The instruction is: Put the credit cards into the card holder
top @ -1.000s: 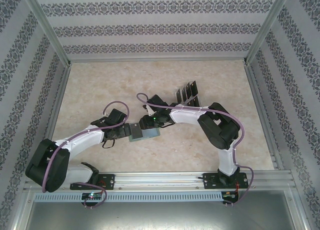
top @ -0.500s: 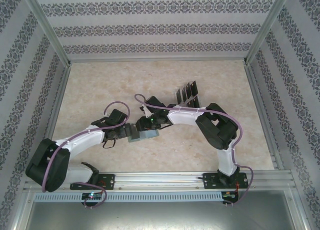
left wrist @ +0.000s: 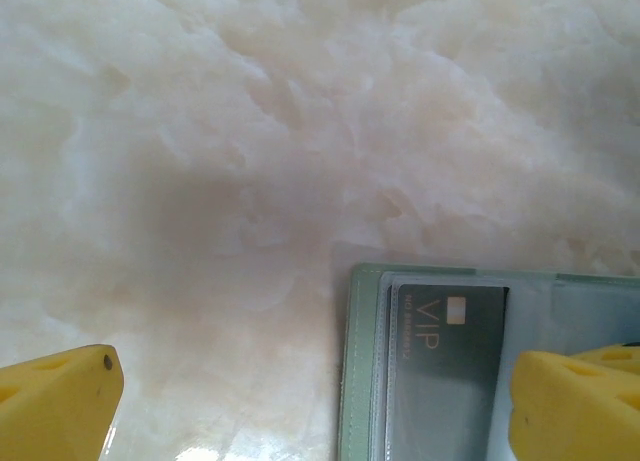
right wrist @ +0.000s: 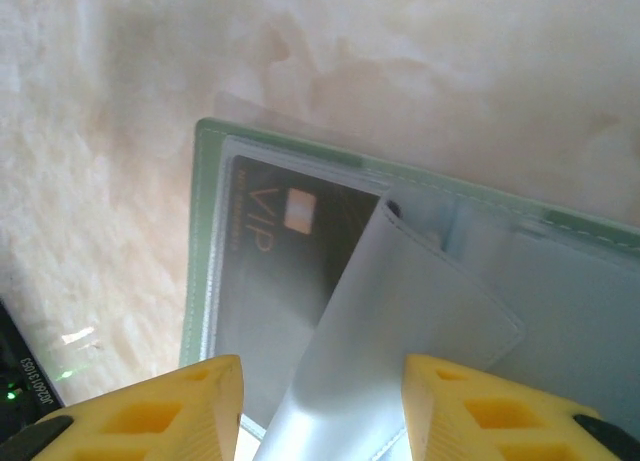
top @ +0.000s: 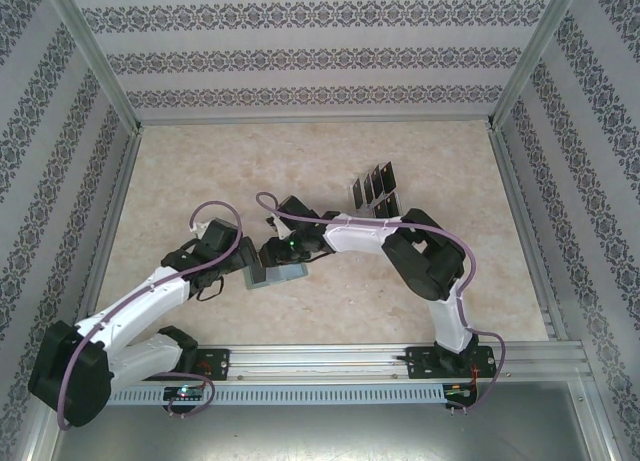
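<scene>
The sage-green card holder (top: pixel 283 275) lies open on the table between both arms. One black VIP credit card (left wrist: pixel 447 353) sits in its clear sleeve, also seen as the card (right wrist: pixel 270 251) in the right wrist view. Several more black credit cards (top: pixel 374 186) stand in a clear slotted tray behind. My left gripper (left wrist: pixel 315 386) is open, low over the holder's green edge (left wrist: pixel 358 381), one finger (left wrist: pixel 575 406) above the holder. My right gripper (right wrist: pixel 322 381) is open over the holder (right wrist: pixel 205 231), with a raised clear sleeve leaf (right wrist: pixel 400 321) standing between its fingers.
The clear slotted tray (top: pixel 388 207) stands just behind the right forearm. Patterned walls and metal posts enclose the marble-look table (top: pixel 200 171) on three sides. A metal rail (top: pixel 330 356) with both arm bases runs along the near edge.
The left arm has risen and its gripper has come off the holder's left end. The right gripper and the holder have shifted slightly left and nearer.
</scene>
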